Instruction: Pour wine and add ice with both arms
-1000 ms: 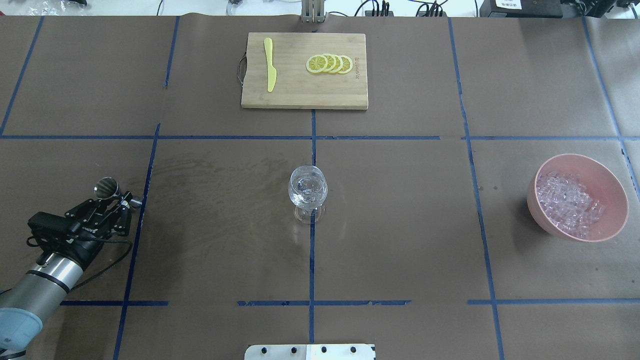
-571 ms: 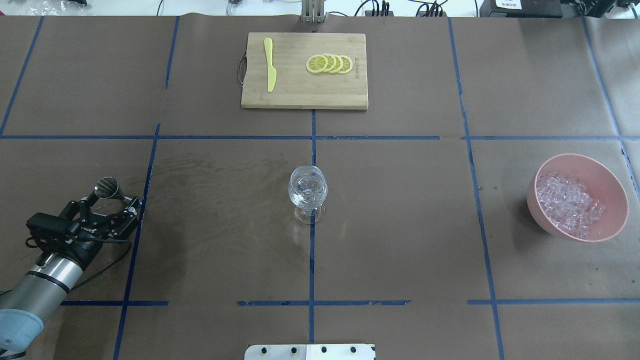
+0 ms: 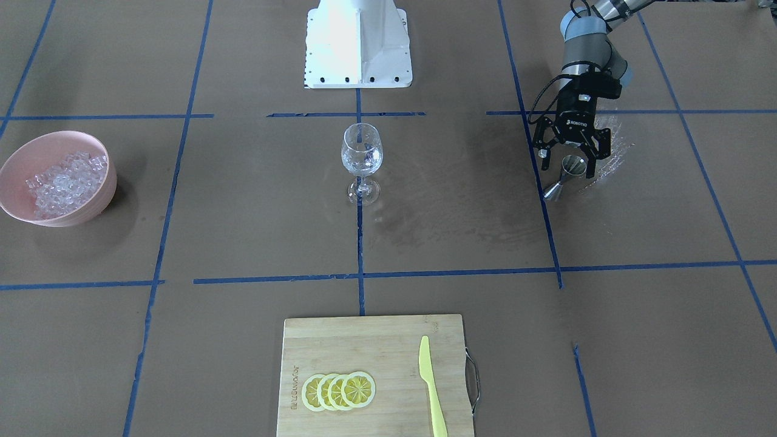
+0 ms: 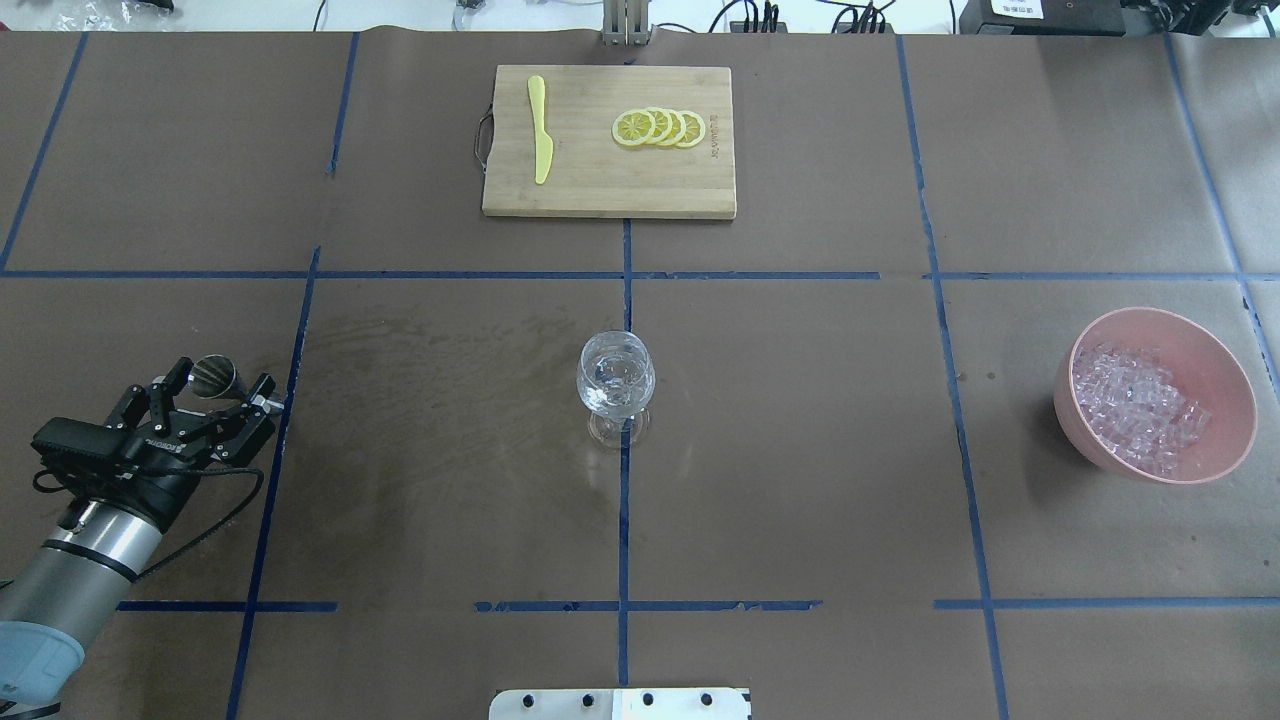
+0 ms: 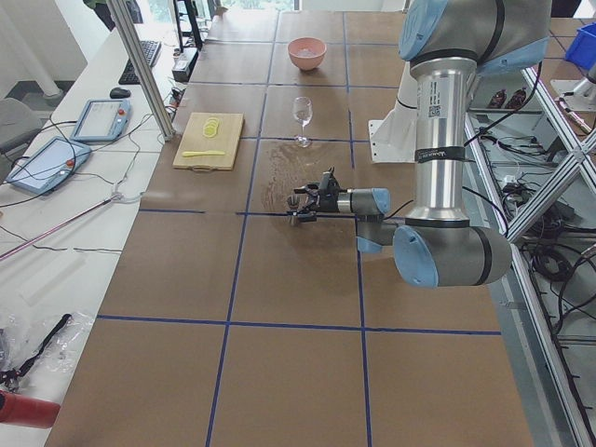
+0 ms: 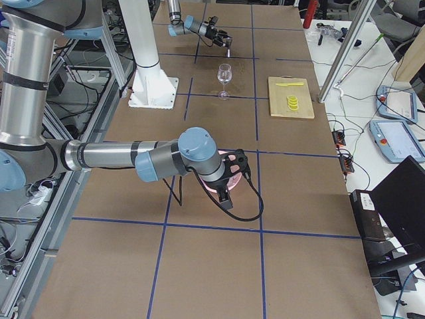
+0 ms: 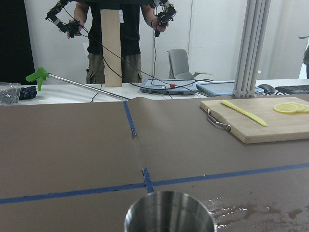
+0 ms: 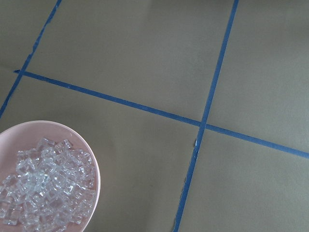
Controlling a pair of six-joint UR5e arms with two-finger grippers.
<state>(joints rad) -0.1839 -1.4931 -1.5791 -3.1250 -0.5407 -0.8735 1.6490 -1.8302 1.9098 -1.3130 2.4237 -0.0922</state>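
A clear wine glass [image 4: 615, 375] stands at the table's middle, with something clear glinting in its bowl; it also shows in the front view [image 3: 362, 152]. The ice [image 4: 1135, 405] fills a pink bowl [image 4: 1220, 360] at the right. My left gripper [image 4: 220, 385] is open, one finger on each side of a steel jigger [image 4: 215, 373] that stands on the table at the left. The front view shows the same gripper [image 3: 569, 162] and jigger [image 3: 564, 176]. The jigger's rim [image 7: 169, 212] fills the bottom of the left wrist view. My right gripper [image 6: 229, 178] hangs by the bowl; it is open. Its camera sees the ice [image 8: 43, 193].
A wooden cutting board [image 4: 600, 190] lies at the far middle with lemon slices [image 4: 660, 128] and a yellow knife [image 4: 541, 128]. A wet patch [image 4: 430, 340] darkens the brown paper between jigger and glass. The white pedestal [image 3: 358, 42] stands at the near edge.
My left gripper's fingers have spread apart around the jigger, and the wrist has drawn back a little. The jigger, glass and bowl have stayed in place.
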